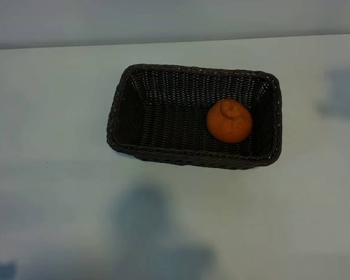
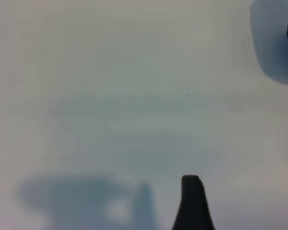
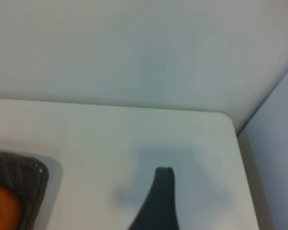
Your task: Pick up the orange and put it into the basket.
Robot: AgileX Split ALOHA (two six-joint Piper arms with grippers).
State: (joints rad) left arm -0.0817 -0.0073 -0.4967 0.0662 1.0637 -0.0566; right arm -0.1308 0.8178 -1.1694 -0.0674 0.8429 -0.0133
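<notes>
Pale, matte and nearly featureless, the surface (image 1: 52, 175) fills the exterior view, with soft grey shadows lying across its near part and along its right side. Neither arm appears in that view.

Nearest to the left wrist camera, one dark fingertip (image 2: 192, 203) of the left pincer rises over bare surface; its partner is out of frame, so only one finger shows, and the jaws stand well apart with nothing between them. A dark sliver at that picture's edge is too blurred to name.

From the right wrist camera, one dark fingertip (image 3: 159, 201) of the right pincer likewise hangs over bare surface, spread wide and holding nothing, near a rounded corner of the surface and beside a corner of the basket (image 3: 24, 179).

Farther off, at mid-surface in the exterior view, the basket (image 1: 128, 114) sits flat, dark brown wicker with sloping sides and a braided rim. The orange (image 1: 228, 121) rests inside it on the woven floor, toward the basket's right end, its nub pointing up.
</notes>
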